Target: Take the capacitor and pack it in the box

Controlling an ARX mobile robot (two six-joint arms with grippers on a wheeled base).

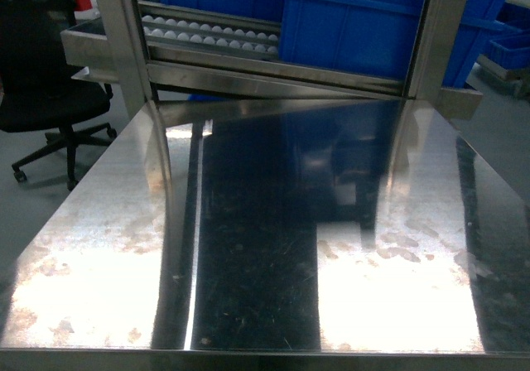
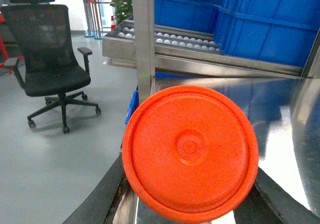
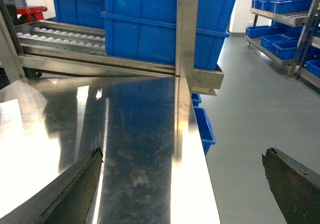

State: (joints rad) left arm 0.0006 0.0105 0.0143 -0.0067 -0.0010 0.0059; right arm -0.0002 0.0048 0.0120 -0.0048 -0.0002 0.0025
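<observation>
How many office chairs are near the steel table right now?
1. A black office chair stands on the floor off the table's far left corner, also seen in the left wrist view; others may be out of frame.

Capacitor [image 2: 190, 151]: orange, round plastic body seen end-on, with a raised rim and a small circular boss at its centre. It sits between the two dark left-arm jaws, above the counter's [image 2: 280, 109] left edge.

Orange disc [image 2: 190, 153] bottom and holding fingers [image 2: 97, 201] cropped.
</observation>
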